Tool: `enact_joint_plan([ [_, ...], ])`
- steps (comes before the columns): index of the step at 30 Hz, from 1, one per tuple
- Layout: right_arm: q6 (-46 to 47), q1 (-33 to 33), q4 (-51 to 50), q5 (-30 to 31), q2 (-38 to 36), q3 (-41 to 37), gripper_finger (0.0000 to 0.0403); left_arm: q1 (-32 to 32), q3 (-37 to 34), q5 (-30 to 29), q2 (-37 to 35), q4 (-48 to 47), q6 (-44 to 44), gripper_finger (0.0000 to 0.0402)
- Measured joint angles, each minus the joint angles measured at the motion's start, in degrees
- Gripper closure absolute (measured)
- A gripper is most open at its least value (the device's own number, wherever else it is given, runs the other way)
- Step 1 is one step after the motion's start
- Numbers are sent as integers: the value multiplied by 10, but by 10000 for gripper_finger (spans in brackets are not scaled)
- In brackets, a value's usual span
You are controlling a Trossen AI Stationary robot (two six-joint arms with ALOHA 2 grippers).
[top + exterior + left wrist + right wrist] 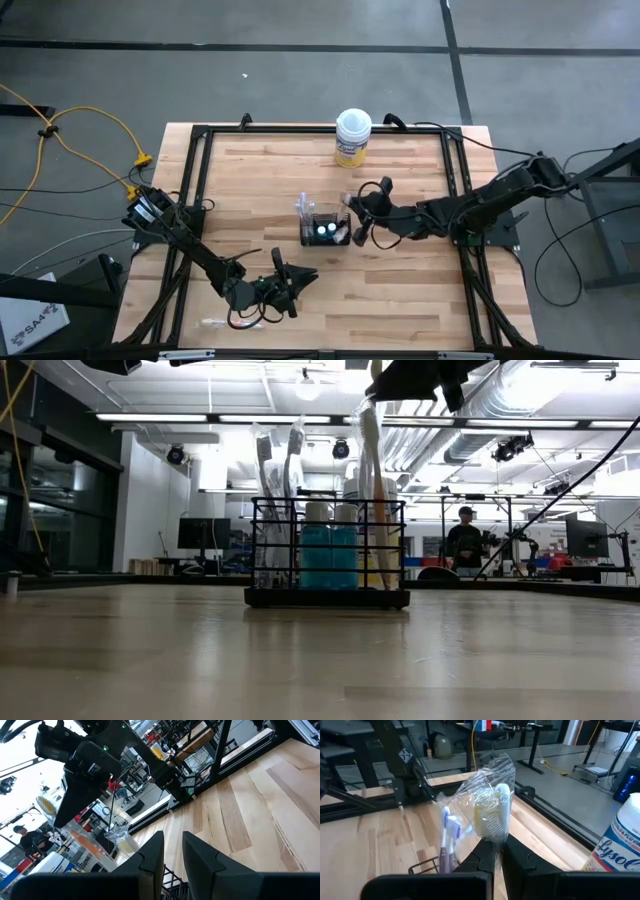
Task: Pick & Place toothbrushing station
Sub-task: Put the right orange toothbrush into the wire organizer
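Note:
The toothbrushing station [325, 230] is a black wire-mesh holder [327, 555] standing mid-table. It holds two teal white-capped tubes [330, 550] and upright pale toothbrushes [278, 470] at its left end. My right gripper [352, 228] is at the holder's right end, shut on a plastic-wrapped toothbrush [492, 807]. My left gripper [305, 280] hovers near the front edge, left of the holder. Its fingers [200, 857] stand a narrow gap apart with nothing between them. My right gripper [496, 851] pinches the wrapped toothbrush between its two fingers just below the bristle head [492, 832], through the clear wrapper. The fingers come nearly level from the table's right, across the brush. The brush stands upright, its handle [378, 530] reaching down inside the holder's right end.
A white-lidded yellow round tub [353, 137] stands at the far edge behind the holder. A small pale thing [215, 322] lies near the front-left edge under the left arm. A black frame [195, 180] borders the table. A person [465, 540] stands far off in the room.

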Motion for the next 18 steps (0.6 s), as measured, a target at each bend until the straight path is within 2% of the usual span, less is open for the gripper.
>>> enact_joint_plan([
  [11,1,35,11,3,-1,0,398,0,0,1,0,0,0,338],
  [18,3,69,4,54,-1,0,398,0,0,1,0,0,0,338],
])
